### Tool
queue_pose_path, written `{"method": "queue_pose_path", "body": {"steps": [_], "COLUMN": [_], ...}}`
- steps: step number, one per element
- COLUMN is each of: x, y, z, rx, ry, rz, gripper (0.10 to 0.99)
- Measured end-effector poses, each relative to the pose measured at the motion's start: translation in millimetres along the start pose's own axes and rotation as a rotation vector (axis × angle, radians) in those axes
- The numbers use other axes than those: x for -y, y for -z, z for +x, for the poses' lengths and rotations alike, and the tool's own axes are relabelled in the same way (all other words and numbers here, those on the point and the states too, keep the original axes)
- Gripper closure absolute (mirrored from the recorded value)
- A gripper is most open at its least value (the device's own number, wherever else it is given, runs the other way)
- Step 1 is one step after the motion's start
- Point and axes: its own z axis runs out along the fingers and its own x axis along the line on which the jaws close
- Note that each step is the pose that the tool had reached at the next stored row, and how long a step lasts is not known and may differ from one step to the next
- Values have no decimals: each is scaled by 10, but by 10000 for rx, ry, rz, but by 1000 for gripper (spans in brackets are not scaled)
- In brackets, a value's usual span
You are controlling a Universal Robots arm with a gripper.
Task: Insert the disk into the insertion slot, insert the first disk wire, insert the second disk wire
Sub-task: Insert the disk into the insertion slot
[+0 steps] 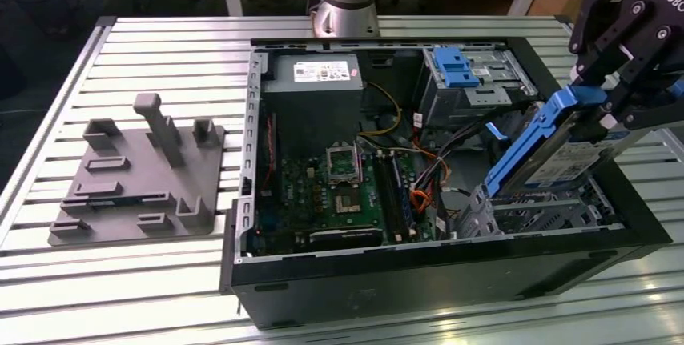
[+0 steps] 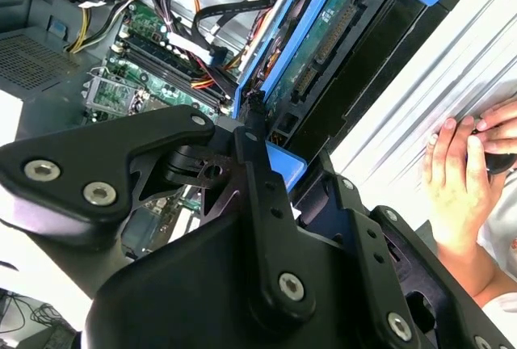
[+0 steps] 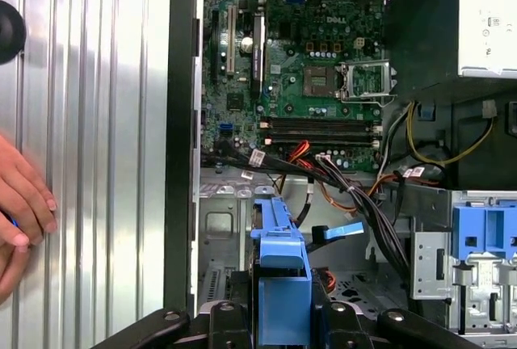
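Currently gripper (image 1: 605, 106) clamped on the disk (image 1: 565, 159), held tilted, low end at the insertion slot (image 1: 540, 210), exterior view's right.

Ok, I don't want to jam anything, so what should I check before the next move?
1. Grip: gripper shut on the disk by its blue carrier: ok.
2. Disk seated in the insertion slot: tilted, not down in it: not ok.
3. Slot clear of first disk wire: cannot tell.
4. Slot clear of second disk wire: its blue plug lies close beside the carrier: cannot tell.
5. Person's hand outside the case, on the table: ok.
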Motion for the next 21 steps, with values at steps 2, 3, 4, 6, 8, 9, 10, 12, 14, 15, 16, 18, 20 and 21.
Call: {"method": "queue_pose_path", "body": {"steps": [2, 3, 4, 6, 8, 9, 10, 12, 14, 15, 16, 18, 20, 21], "x": [0, 0, 0, 1, 3, 4, 5, 6, 7, 8, 8, 9, 10, 11], "y": [-2, -4, -7, -15, -26, -32, -38, -51, -64, -70, -78, -92, -105, -113], "z": [7, 10, 13, 14, 15, 16, 16, 17, 18, 18, 19, 20, 21, 21], "rx": [-2, -1, 0, -3, -1, -1, -1, -2, -3, -3, -1, -1, -1, -3], "ry": [-1, 0, 0, -1, -2, -3, -3, -4, -4, -4, -4, -4, -4, -4], "rz": [-5, -7, -9, -18, -33, -41, -48, -60, -65, -65, -66, -67, -67, -67], "gripper": [722, 722, 722, 722, 722, 722, 722, 722, 722, 722, 722, 722, 722, 722]}}
